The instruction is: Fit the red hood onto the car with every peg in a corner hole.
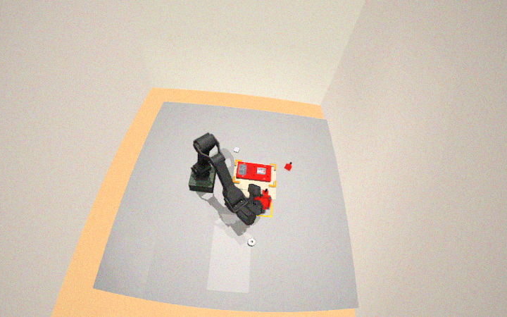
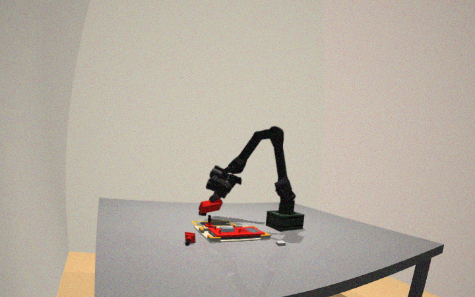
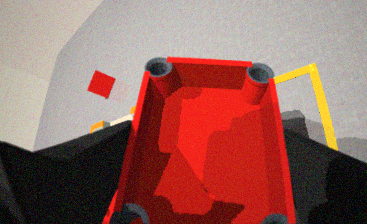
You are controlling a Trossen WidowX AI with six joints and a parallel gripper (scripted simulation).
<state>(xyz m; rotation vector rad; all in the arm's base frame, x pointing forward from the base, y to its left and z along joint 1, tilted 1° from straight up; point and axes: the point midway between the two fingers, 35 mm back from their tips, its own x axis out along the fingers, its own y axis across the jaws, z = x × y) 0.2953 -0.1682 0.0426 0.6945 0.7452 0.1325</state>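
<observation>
Seen from above, the arm's base (image 1: 194, 188) (image 2: 272, 224) stands left on the table (image 1: 168, 256) (image 2: 150, 265). Right of it, the chassis (image 1: 252, 177) (image 2: 228, 233) sits in the jig (image 1: 274, 184) (image 2: 214, 238). A block (image 1: 236, 149) (image 2: 280, 243) lies on the far side, a knob (image 1: 288, 167) (image 2: 190, 237) right, a ring (image 1: 248, 244) near.
</observation>
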